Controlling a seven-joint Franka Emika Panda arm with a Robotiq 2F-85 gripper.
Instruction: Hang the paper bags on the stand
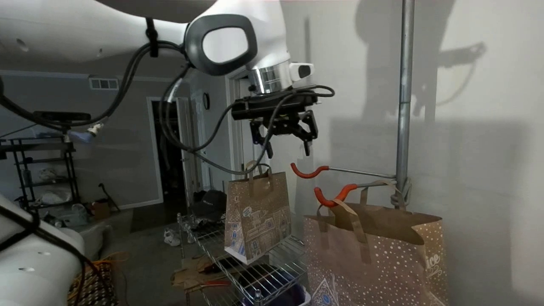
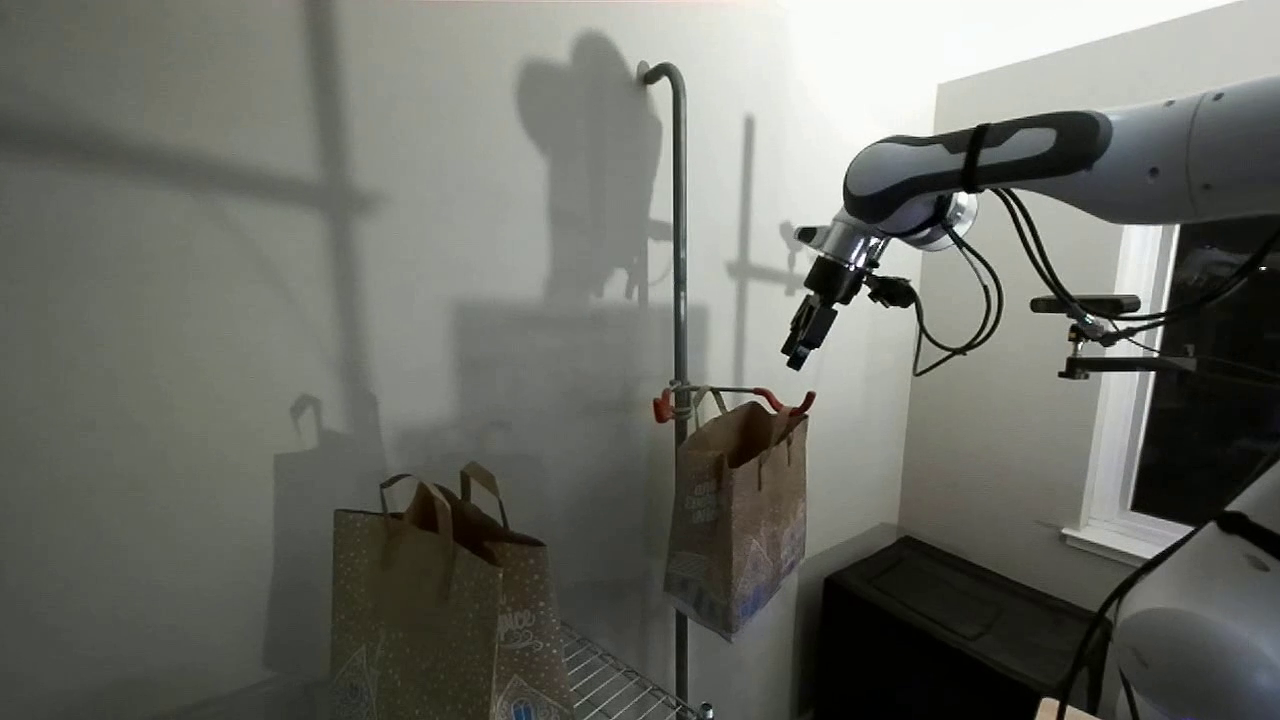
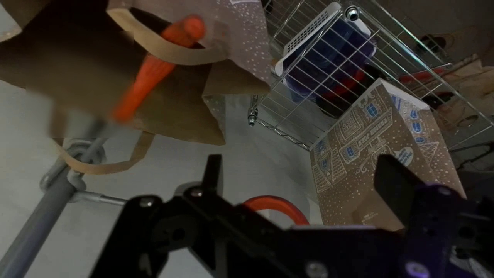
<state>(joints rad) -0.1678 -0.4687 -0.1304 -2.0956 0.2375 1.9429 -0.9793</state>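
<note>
1. Brown kraft paper makes up the hanging bag [image 1: 374, 259], held on the grey metal stand [image 1: 405, 85] by a handle [image 3: 166, 50] over an orange hook [image 1: 328, 202]; whether its other handle [image 3: 104, 168] touches the stand or lies just beside it, I cannot tell.
2. Just beside that hook, a second hook [image 1: 309, 174], likewise orange, reaches out from the stand.
3. Above both and apart from them, the gripper [image 1: 288, 151] is released, its fingers [image 3: 212, 172] spread wide.
4. The second bag [image 1: 259, 216], dotted and printed in white and blue, stands upright on the wire rack [image 2: 620, 685].
5. Through the rack's wires a white-rimmed bin [image 3: 308, 34] shows; near that bag sits a dark cap [image 1: 212, 202].
6. Farther off, a black box [image 2: 930, 620] stands near a window [image 2: 1205, 400].
</note>
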